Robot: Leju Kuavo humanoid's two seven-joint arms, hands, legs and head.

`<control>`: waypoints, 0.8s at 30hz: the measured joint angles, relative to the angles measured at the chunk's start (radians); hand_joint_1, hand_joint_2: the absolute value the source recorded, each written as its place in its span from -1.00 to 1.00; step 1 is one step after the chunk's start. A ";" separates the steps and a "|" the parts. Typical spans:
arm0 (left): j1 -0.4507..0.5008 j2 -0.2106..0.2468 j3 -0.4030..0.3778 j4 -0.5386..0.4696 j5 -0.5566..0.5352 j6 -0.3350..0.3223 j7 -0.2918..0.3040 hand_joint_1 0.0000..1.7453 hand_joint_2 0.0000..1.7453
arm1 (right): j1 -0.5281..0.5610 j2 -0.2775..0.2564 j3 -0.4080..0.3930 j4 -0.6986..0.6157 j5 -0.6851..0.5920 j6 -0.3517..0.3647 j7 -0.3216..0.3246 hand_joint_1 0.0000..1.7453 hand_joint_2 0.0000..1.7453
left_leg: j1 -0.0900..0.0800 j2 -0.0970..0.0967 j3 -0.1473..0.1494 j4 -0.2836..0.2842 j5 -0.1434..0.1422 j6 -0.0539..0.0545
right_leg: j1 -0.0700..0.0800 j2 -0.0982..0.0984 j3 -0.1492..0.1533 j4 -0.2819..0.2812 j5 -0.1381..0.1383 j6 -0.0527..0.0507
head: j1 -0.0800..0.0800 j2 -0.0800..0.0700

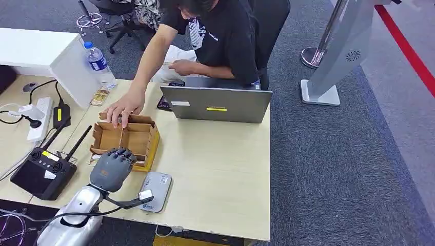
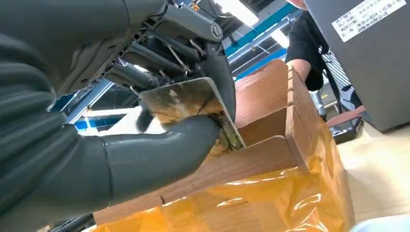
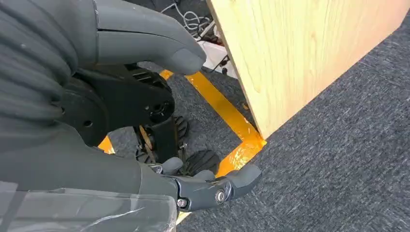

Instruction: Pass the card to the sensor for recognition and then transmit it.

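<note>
My left hand (image 1: 110, 168) reaches over the near edge of a small wooden divided box (image 1: 137, 137) on the table. In the left wrist view my left hand (image 2: 145, 145) pinches a worn card (image 2: 186, 104) between thumb and fingers, just above the box (image 2: 270, 111). A grey flat sensor (image 1: 155, 190) lies on the table just right of that hand. A person's hand (image 1: 122, 108) rests on the box's far edge. My right hand (image 3: 159, 111) hangs beside the table, fingers apart and holding nothing.
An open laptop (image 1: 215, 104) stands behind the box. A black remote controller (image 1: 42, 171), a power strip (image 1: 38, 119) and a water bottle (image 1: 99, 64) sit at the left. The seated person (image 1: 215, 36) leans over the table. The table's front right part (image 1: 225, 169) is bare.
</note>
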 joint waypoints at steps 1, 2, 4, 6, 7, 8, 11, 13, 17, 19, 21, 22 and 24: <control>0.000 0.000 0.000 0.000 0.000 0.000 0.000 1.00 1.00 | 0.000 0.000 0.000 0.000 0.000 0.000 0.000 -1.00 1.00 | 0.000 0.000 0.000 0.000 0.000 0.000 | 0.000 0.000 0.000 0.000 0.000 0.000 | 0.000 0.000; 0.000 0.000 0.000 0.000 0.000 0.001 0.000 1.00 1.00 | 0.000 0.000 0.000 0.000 0.000 0.000 0.000 -1.00 1.00 | 0.000 0.000 0.000 0.000 0.000 0.000 | 0.000 0.000 0.000 0.000 0.000 0.000 | 0.000 0.000; -0.001 -0.001 0.000 0.000 0.000 0.023 -0.002 1.00 1.00 | 0.000 0.000 0.000 0.000 0.001 0.000 0.000 -1.00 1.00 | 0.000 0.000 0.000 0.000 0.000 0.000 | 0.000 0.000 0.000 0.000 0.000 0.000 | 0.000 0.000; -0.005 -0.011 0.000 -0.005 -0.001 0.065 -0.002 1.00 1.00 | 0.000 0.000 0.000 0.000 0.003 -0.001 0.000 -1.00 1.00 | 0.000 0.000 0.000 0.000 0.000 0.000 | 0.000 0.000 0.000 0.000 0.000 0.000 | 0.000 0.000; -0.008 -0.018 0.000 -0.018 -0.004 0.074 -0.002 1.00 1.00 | 0.000 0.000 0.000 0.000 0.005 -0.001 0.000 -1.00 1.00 | 0.000 0.000 0.000 0.000 0.000 0.000 | 0.000 0.000 0.000 0.000 0.000 0.000 | 0.000 0.000; -0.012 -0.026 0.001 -0.036 -0.008 0.079 -0.001 1.00 1.00 | 0.000 0.001 0.000 0.000 0.013 -0.002 0.000 -1.00 1.00 | 0.000 0.000 0.000 0.000 0.000 0.000 | 0.000 0.000 0.000 0.000 0.000 0.000 | 0.000 0.000; -0.051 -0.054 0.011 -0.110 0.000 0.043 0.007 1.00 1.00 | -0.003 0.004 0.000 0.000 0.027 -0.003 0.006 -1.00 1.00 | 0.000 -0.001 -0.001 0.001 0.001 0.001 | 0.000 -0.001 0.000 0.000 0.000 0.000 | 0.000 0.000; -0.110 -0.066 0.027 -0.159 0.016 -0.023 0.015 1.00 1.00 | -0.008 0.005 0.000 0.000 0.040 -0.006 0.013 -1.00 1.00 | 0.000 -0.001 -0.001 0.001 0.001 0.000 | 0.000 -0.002 0.000 0.000 0.001 0.000 | 0.000 0.000; -0.221 -0.081 0.044 -0.196 0.021 -0.095 0.022 1.00 1.00 | -0.017 0.008 0.000 0.000 0.053 -0.009 0.024 -1.00 1.00 | 0.000 -0.001 0.000 0.001 0.002 0.000 | 0.000 -0.002 0.000 0.000 0.002 0.000 | 0.000 0.000; -0.262 -0.089 0.046 -0.196 0.021 -0.112 0.024 1.00 1.00 | -0.020 0.008 0.000 0.000 0.053 -0.009 0.024 -1.00 1.00 | 0.000 -0.001 0.000 0.001 0.002 0.000 | 0.000 -0.001 0.000 0.000 0.002 0.000 | 0.000 0.000; -0.293 -0.101 0.046 -0.196 0.018 -0.123 0.030 1.00 1.00 | -0.023 0.008 0.000 0.000 0.054 -0.009 0.027 -1.00 1.00 | 0.000 -0.001 0.000 0.001 0.002 0.000 | 0.000 -0.001 0.000 0.000 0.002 0.000 | 0.000 0.000; -0.306 -0.106 0.046 -0.195 0.015 -0.129 0.035 1.00 1.00 | -0.024 0.008 0.000 0.000 0.054 -0.009 0.027 -1.00 1.00 | 0.000 -0.001 0.000 0.001 0.002 0.000 | 0.000 -0.001 0.000 0.000 0.002 0.000 | 0.000 0.000; -0.323 -0.114 0.046 -0.190 0.010 -0.132 0.043 1.00 1.00 | -0.026 0.008 0.000 0.000 0.054 -0.009 0.027 -1.00 1.00 | 0.000 -0.001 -0.001 0.001 0.002 0.000 | 0.000 -0.001 0.000 0.000 0.002 0.000 | 0.000 0.000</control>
